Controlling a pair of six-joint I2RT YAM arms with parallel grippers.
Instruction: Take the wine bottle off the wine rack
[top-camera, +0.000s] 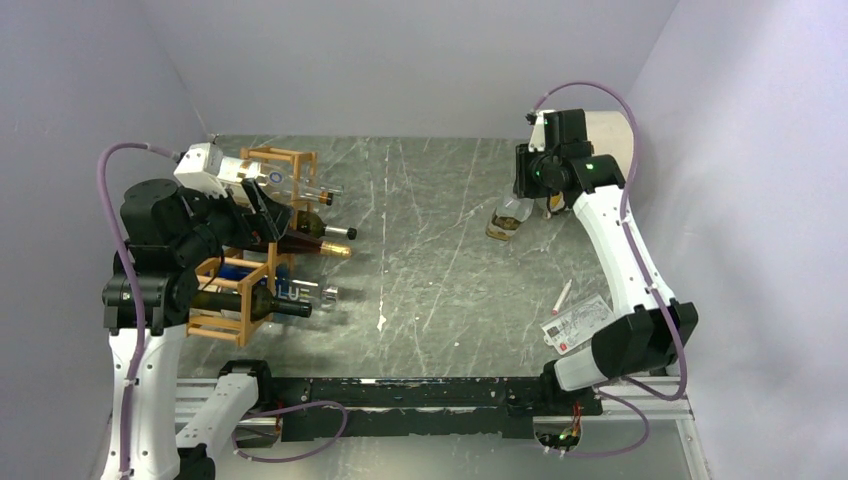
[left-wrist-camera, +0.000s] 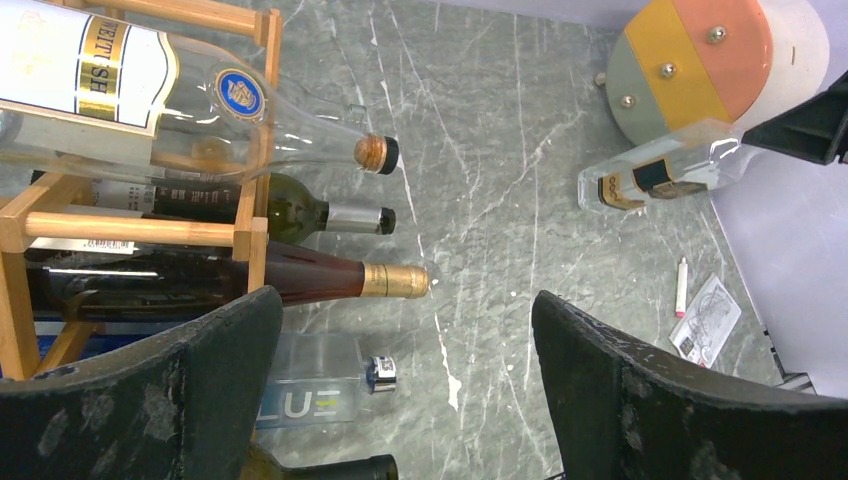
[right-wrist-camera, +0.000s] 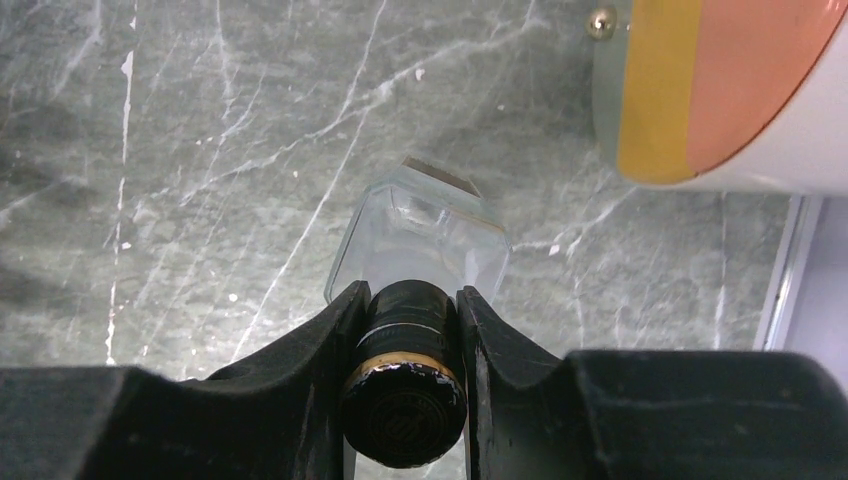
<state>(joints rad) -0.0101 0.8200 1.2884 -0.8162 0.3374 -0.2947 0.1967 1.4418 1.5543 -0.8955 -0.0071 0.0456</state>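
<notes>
Right gripper is clamped on the dark, gold-banded cap of a clear square-shouldered glass bottle. That's the wine bottle, and it's off the light-brown wooden wine rack. It sits at the upper right of the overhead view, well apart from the frame on the left.

Its long axis runs from the jaws down toward the grey marbled table, base tilted to the lower left. Whether the base touches the stone, I can't tell from here. Setting it down looks like the step in hand.

Watch the round orange, yellow and grey disc just beside it, upper right.

Across the table, the left gripper hovers spread wide and empty by the rack. There a white-labelled clear bottle, a dark green bottle and a gold-foiled brown bottle lie with necks pointing toward mid-table.
</notes>
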